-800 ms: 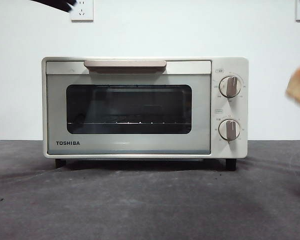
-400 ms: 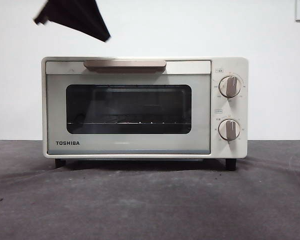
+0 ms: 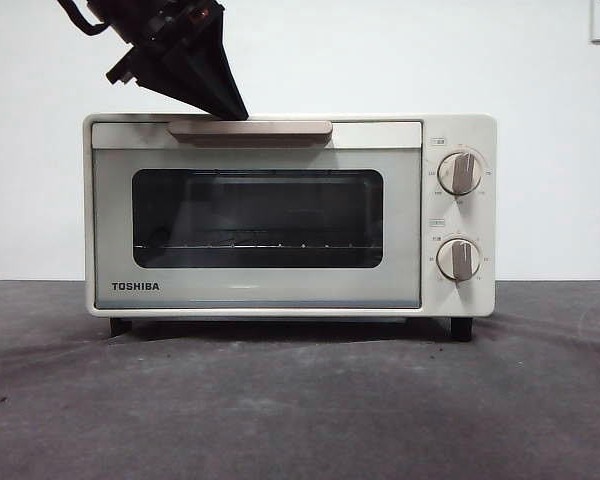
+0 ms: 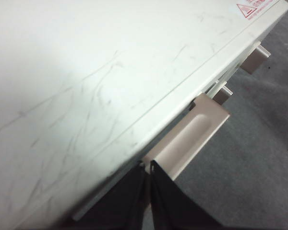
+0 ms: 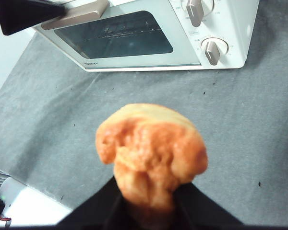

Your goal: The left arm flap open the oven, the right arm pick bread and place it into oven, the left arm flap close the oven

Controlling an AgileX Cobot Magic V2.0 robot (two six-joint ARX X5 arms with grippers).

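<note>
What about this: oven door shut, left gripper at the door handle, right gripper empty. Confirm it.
Wrong on one count: the right gripper is not empty; its jaws hold the bread, as the right wrist view shows. The oven door is shut and the left gripper is at the handle.

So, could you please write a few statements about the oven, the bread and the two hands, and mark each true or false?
1. The oven door is shut. True.
2. The left hand is at the door handle. True.
3. The bread lies on the rack inside the oven. False: the right hand holds it above the table, in front of the oven.
4. The left hand's jaws are spread wide. False: they are closed together.
5. The oven has three knobs. False: it has two.
</note>
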